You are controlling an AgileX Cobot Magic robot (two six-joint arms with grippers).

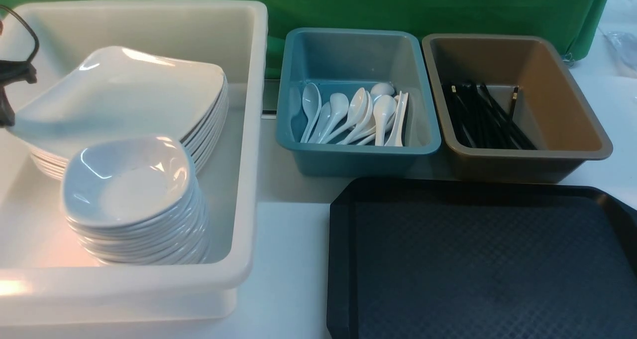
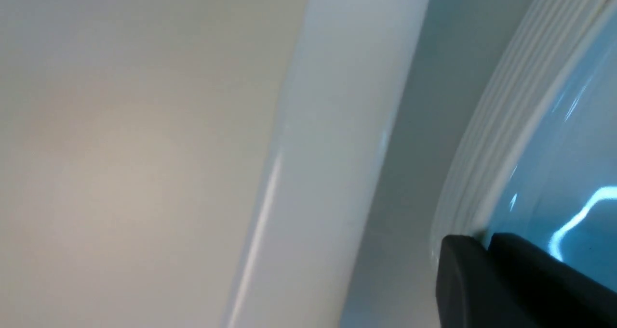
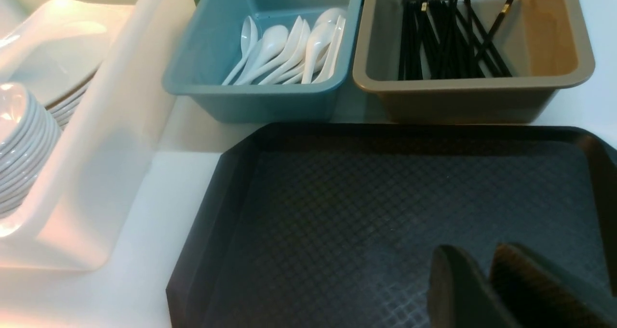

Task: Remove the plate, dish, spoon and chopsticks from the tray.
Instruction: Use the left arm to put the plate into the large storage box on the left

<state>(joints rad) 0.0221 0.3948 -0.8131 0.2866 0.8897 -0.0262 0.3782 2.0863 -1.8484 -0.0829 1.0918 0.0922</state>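
1. Green backdrop (image 1: 398, 0) behind, white surface (image 1: 288, 259) below; all the action is at the far left.
2. Left tool (image 2: 484, 251): jaws clenched tight, right at the rim of the top plate (image 1: 124, 95). Can't tell whether the rim is actually pinched or the tips only rest against it.
3. Right tool (image 3: 487, 265): jaws a narrow crack apart, gripping nothing, hovering over the tray (image 1: 343, 259).
4. My read: the plate drop-off is the step in hand, and likely the last one. No tableware shows on the visible part of the tray.
5. Doing it well:
   - if the rim is held, release only once the plate sits flat and square on the stack;
   - back out sideways, clear of the rim, and don't lift the corner;
   - mind the white tub (image 1: 249, 130) wall just beside the tool.
6. Plate: large, glossy white, square with rounded corners and an upturned rim. It tops a stack of like plates inside the white tub, behind a stack of small deep dishes (image 1: 129, 184).
7. Further out: spoons (image 1: 356, 112) in the blue tub (image 1: 288, 105), chopsticks (image 1: 482, 117) in the brown tub (image 1: 572, 95).
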